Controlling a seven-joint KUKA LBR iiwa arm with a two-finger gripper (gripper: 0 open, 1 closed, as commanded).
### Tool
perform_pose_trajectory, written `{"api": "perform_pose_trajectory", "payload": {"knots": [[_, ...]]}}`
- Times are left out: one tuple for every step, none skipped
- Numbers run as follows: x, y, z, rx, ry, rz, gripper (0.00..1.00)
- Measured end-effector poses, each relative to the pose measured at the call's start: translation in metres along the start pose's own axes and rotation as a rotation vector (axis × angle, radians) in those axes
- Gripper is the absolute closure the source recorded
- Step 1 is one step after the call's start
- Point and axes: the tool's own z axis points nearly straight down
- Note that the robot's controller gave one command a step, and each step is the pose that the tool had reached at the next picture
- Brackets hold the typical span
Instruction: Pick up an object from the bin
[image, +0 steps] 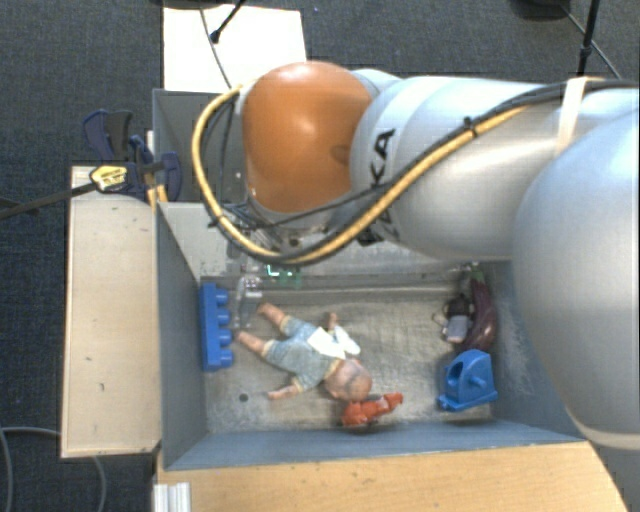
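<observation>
The gripper (246, 302) was found low at nine o'clock in the bin (185, 385), between the blue ridged block (215, 327) and the doll (305, 358); whether it was open or closed could not be told. Nothing was seen lifted, so the pick was judged not yet done

Baby doll (305, 355), pale blue romper, sprawled diagonally; blue brick (215, 327) beside its legs.
</observation>
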Motion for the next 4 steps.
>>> {"api": "perform_pose_trajectory", "payload": {"knots": [[-0.002,-0.001,-0.005,-0.002,-0.008,0.006,0.0],[0.01,-0.05,0.072,-0.002,-0.01,0.001,0.0],[0.016,-0.079,0.077,-0.001,-0.004,0.155,0.0],[0.027,-0.079,0.119,-0.001,-0.006,0.009,0.0]]}}
